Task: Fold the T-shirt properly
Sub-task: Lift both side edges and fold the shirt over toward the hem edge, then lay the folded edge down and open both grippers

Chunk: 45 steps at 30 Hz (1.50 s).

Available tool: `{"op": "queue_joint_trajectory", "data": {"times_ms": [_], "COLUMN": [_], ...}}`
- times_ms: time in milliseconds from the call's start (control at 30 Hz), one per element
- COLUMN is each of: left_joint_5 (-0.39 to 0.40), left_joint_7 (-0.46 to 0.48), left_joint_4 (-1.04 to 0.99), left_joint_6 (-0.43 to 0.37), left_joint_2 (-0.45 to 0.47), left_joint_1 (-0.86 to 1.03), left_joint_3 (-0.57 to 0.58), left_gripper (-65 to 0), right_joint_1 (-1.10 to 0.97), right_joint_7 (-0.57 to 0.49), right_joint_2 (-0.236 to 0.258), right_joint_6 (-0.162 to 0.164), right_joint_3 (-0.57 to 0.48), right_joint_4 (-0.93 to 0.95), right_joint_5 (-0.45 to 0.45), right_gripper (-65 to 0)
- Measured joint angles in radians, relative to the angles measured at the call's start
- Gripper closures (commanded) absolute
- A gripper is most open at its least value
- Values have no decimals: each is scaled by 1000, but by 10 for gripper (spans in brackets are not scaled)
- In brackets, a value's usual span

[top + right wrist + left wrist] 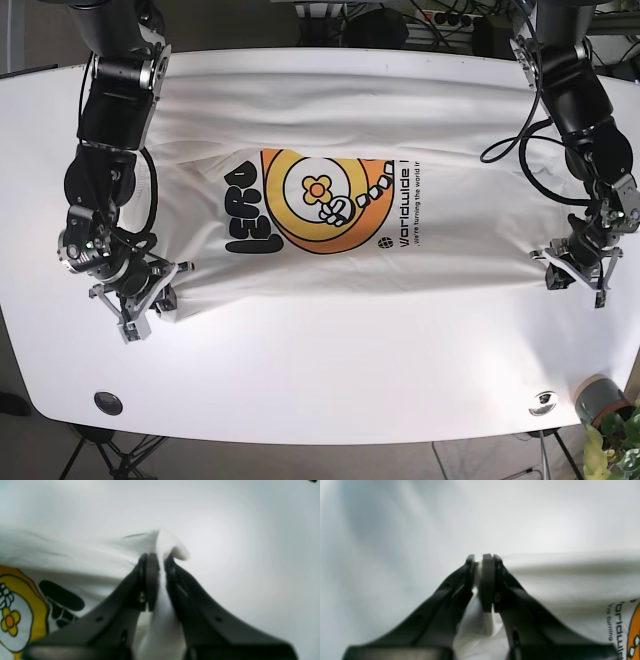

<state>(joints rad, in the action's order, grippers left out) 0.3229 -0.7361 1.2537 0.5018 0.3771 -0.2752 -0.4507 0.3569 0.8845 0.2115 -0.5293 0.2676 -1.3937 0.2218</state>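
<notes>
The white T-shirt (330,150) with a yellow-orange flower print and black lettering lies spread across the table. Its near edge is stretched between my two grippers. My left gripper (556,268) at the right of the base view is shut on the T-shirt's edge (545,562); white cloth shows pinched between its pads (487,580). My right gripper (172,290) at the left of the base view is shut on a bunched corner of the T-shirt (165,542). In the right wrist view my right gripper (159,557) has cloth rising between its fingers.
The white table (330,370) reaches to a rounded front edge. A black round fitting (108,402) sits near the front left, a metal one (543,401) near the front right. A grey pot with a plant (600,405) stands at the right corner. Cables (520,150) hang beside the left arm.
</notes>
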Motion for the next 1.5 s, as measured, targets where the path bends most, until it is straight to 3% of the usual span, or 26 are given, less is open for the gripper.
{"op": "queue_joint_trajectory", "data": {"times_ms": [333,633,867,1500], "left_joint_5": [6,9,12,8], "left_joint_7": [3,-5,-89,-93], "left_joint_4": [40,94,192,281], "left_joint_6": [13,70,72,143], "left_joint_2": [-1,-5,-5,-4], "left_joint_1": [88,184,259,479], "left_joint_3": [-33,-109,-151,-188], "left_gripper": [0,0,0,0], "right_joint_1": [-150,-322,-433,-614], "right_joint_7": [119,198,198,193], "right_joint_2": [-8,-29,-68,-113], "right_joint_6": [-12,-2,1,1], "right_joint_3": [94,173,227,248], "right_joint_4": [-213,-406,-496,-558], "right_joint_5": [19,151,201,197], "right_gripper": [-22,-22,-22,-25]}}
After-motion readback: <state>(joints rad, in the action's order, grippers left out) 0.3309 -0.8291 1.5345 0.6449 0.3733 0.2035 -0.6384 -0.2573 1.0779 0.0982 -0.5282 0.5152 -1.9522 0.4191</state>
